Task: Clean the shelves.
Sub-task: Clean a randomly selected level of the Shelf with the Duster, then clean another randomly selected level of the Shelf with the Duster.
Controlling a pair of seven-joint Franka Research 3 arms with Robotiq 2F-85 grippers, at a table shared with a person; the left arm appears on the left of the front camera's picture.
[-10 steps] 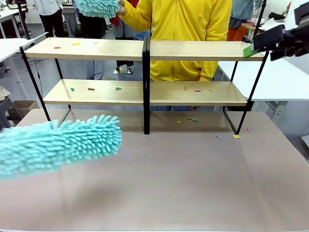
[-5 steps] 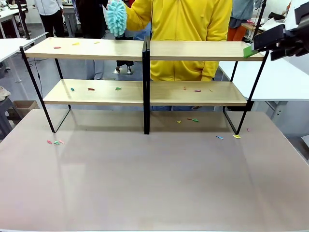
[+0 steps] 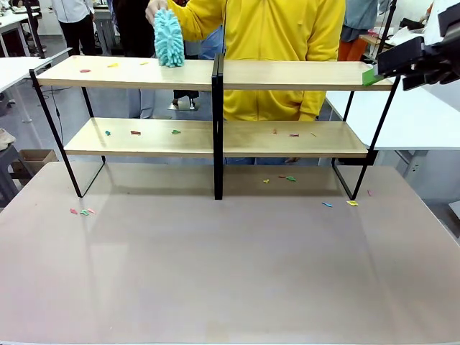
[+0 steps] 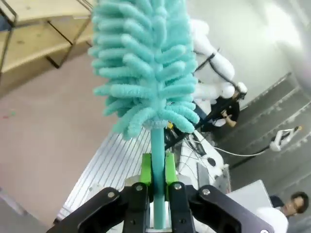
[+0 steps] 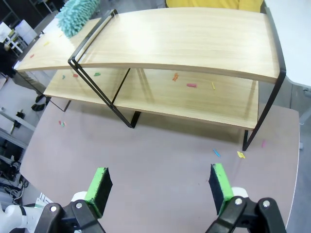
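A wide brown table (image 3: 230, 273) spreads across the foreground, and at its far edge stand the shelves (image 3: 287, 74): two long pale wood boards, one above the other, in a thin black frame with a black centre post. Behind the shelves stands a person in a yellow top (image 3: 273, 29). The person's hand (image 3: 154, 8) holds a fluffy teal duster (image 3: 169, 39) upright, its lower end touching the left half of the top board, near the centre post. In the left wrist view, a second teal duster (image 4: 146, 63) rises straight up from the left gripper (image 4: 156, 170), whose green-padded fingers are clamped on its thin teal handle. In the right wrist view, the right gripper (image 5: 160, 187) hangs high above the table in front of the shelves, its two fingers spread wide with nothing between them. Small coloured scraps lie scattered about: a few on the top board's left end (image 3: 85, 70), several on the lower board (image 3: 175, 131), and more on the table near the frame's feet (image 3: 83, 212).
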